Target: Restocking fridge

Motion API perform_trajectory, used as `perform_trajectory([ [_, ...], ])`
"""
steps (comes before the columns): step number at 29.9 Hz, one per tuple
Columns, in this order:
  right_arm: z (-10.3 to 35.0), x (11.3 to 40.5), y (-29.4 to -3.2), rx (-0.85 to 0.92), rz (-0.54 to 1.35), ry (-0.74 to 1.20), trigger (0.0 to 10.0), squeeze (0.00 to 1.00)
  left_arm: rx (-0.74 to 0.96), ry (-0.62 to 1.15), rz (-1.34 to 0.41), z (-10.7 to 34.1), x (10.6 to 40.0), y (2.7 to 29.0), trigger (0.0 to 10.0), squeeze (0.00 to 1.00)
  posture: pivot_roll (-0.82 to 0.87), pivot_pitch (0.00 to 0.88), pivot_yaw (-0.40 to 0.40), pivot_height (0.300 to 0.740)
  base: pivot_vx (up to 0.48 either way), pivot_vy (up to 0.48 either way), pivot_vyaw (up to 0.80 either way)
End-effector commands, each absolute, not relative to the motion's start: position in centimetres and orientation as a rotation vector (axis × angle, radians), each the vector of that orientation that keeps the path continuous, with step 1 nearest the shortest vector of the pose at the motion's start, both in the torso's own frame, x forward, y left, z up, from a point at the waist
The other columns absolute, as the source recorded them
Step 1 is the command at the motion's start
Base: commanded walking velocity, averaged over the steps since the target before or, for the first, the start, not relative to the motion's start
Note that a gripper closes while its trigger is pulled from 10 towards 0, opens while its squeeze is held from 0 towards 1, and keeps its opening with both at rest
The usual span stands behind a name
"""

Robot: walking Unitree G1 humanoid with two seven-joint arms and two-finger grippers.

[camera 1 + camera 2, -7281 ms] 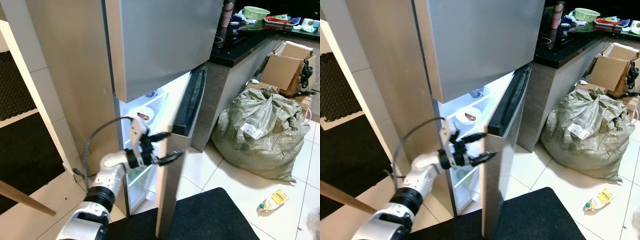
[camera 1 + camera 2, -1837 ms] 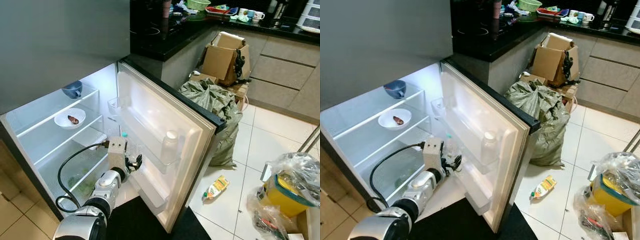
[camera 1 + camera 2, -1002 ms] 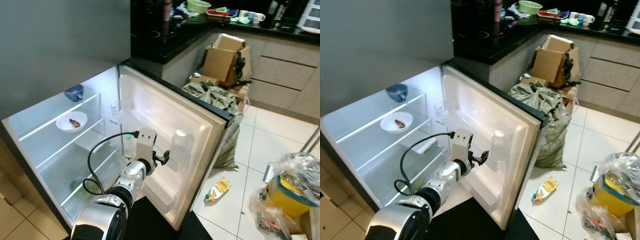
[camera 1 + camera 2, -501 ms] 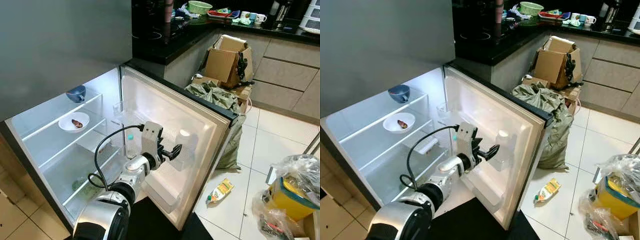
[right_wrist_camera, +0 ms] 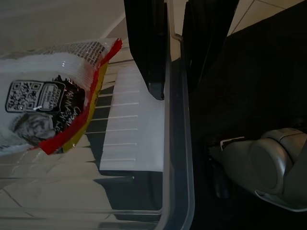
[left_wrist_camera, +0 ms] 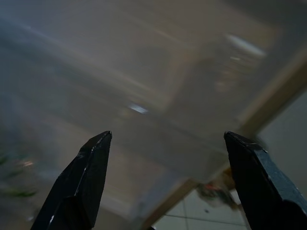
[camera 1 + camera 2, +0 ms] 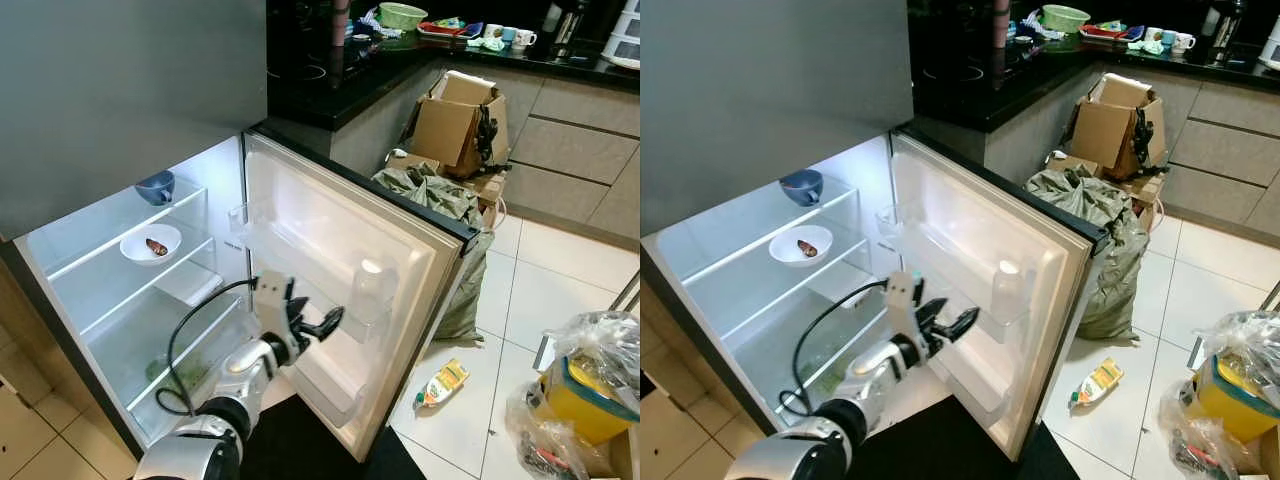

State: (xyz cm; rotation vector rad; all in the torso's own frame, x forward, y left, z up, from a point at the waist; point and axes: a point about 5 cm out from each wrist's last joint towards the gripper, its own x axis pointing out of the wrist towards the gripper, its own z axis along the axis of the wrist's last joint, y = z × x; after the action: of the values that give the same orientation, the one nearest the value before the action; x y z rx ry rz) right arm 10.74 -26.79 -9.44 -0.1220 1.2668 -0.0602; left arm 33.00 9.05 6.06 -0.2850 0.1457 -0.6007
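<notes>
**Left fingers spread before the open fridge door**

Left eye view: the fridge stands with its lower door swung wide. The left gripper reaches in front of the door's inner side, its 2 black fingers spread apart and holding nothing. A white bottle sits in a door bin, just beyond and above the fingertips, apart from them. Inside the fridge, a blue bowl rests on the top shelf and a white dish with a small brown item lies on the shelf below it. Right of the door a grey-green sack slumps on the tiled floor, with a cardboard box behind it, a yellow pouch lying on the tiles and a plastic-wrapped yellow bucket at the far right. A dark counter carries a green bowl.

Right eye view: the same scene, with the spread left fingers near the door's lower bins, below and left of the bottle.

Left wrist view: the 2 fingers point wide apart at the blurred translucent door bins, touching nothing.

Right wrist view: the right gripper has its 2 fingers close on either side of a clear tray's rim. A red-and-yellow edged packet lies in the tray, beside the fingers.
</notes>
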Motion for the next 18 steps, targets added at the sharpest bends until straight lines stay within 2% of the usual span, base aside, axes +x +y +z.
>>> perform_trajectory([
  [1, -9.3, 10.9, -27.2, -0.145, -0.074, 1.255, 10.0, 0.0, -0.265, 0.133, -0.492, 5.9, 33.2, 11.4, 10.0, 0.0, -0.06, 0.0, -0.028, 0.74, 0.0, 0.0, 0.0],
  [4, -9.3, 11.0, -27.2, -0.147, -0.074, 1.253, 10.0, 0.0, -0.245, 0.142, -0.427, 5.6, 33.1, 12.7, 10.0, 0.0, -0.05, 0.0, -0.028, 0.74, 0.0, 0.0, 0.0],
  [6, -9.2, 11.3, -27.1, -0.154, -0.072, 1.246, 10.0, 0.0, -0.185, 0.23, -0.261, 3.6, 32.0, 16.0, 10.0, 0.0, -0.05, 0.0, -0.029, 0.74, 0.0, 0.0, 0.0],
  [11, -9.2, 11.4, -27.1, -0.16, -0.072, 1.241, 10.0, 0.0, -0.14, 0.325, -0.157, 1.8, 30.5, 18.3, 10.0, 0.0, -0.04, 0.0, -0.029, 0.74, 0.0, 0.0, 0.0],
  [14, -9.1, 11.6, -27.1, -0.167, -0.069, 1.23, 10.0, 0.0, -0.131, 0.47, -0.033, -1.0, 27.7, 20.8, 10.0, 0.0, -0.04, 0.0, -0.031, 0.74, 0.0, 0.0, 0.0],
  [15, -9.1, 11.6, -27.1, -0.167, -0.069, 1.23, 10.0, 0.0, -0.131, 0.47, -0.033, -1.0, 27.7, 20.8, 10.0, 0.0, -0.04, 0.0, -0.031, 0.74, 0.0, 0.0, 0.0],
  [18, -9.0, 11.9, -27.0, -0.183, -0.053, 1.219, 10.0, 0.0, -0.124, 0.585, 0.053, -3.1, 25.0, 22.2, 10.0, 0.0, -0.04, 0.0, -0.033, 0.74, 0.0, 0.0, 0.0],
])
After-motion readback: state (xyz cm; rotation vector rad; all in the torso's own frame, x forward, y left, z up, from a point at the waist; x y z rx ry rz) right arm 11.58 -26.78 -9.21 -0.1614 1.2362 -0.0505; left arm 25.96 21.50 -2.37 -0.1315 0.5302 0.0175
